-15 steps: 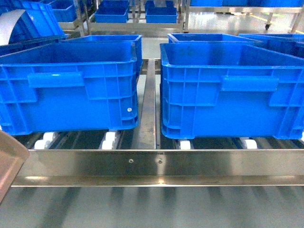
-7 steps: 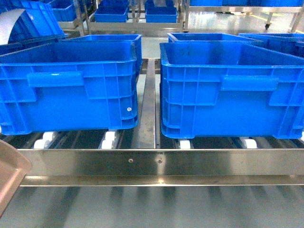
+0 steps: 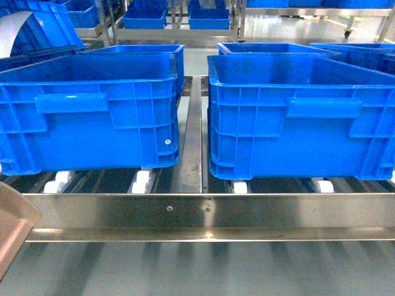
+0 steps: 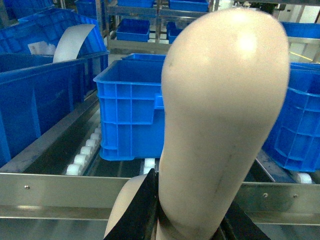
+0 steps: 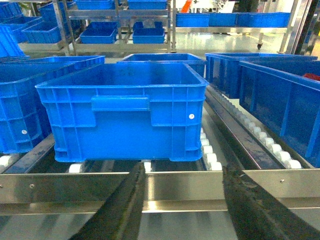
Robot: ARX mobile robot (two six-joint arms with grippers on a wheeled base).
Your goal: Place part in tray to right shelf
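- The part does not show in any view; I cannot tell whether it lies in the tray, whose inside is hidden.
- The tray (image 4: 220, 125) fills the middle of the left wrist view: a glossy cream scoop seen from its rounded back, standing up in front of the camera. In the head view only a brownish corner of it (image 3: 13, 225) shows at the lower left edge, before the front rail.
- The left pincer (image 4: 187, 227) is clenched on the tray: its dark fingers (image 4: 140, 212) press against the narrow lower end of the scoop on both sides.
- The right pincer (image 5: 182, 210) is released and holds nothing; its two dark fingers (image 5: 122, 205) stand well apart, with the rail showing between them.
- The right shelf (image 3: 203, 213) runs across the head view as a long steel front rail, with a centre divider rail (image 3: 192, 142) going back between the two bays and white rollers (image 3: 141, 182) under the crates.
- A large blue crate (image 3: 86, 111) sits on the left bay, and a second blue crate (image 3: 302, 114) on the right bay; both look open-topped, and nothing shows inside them from here.
- More blue crates (image 3: 147, 15) stand on racks farther back.
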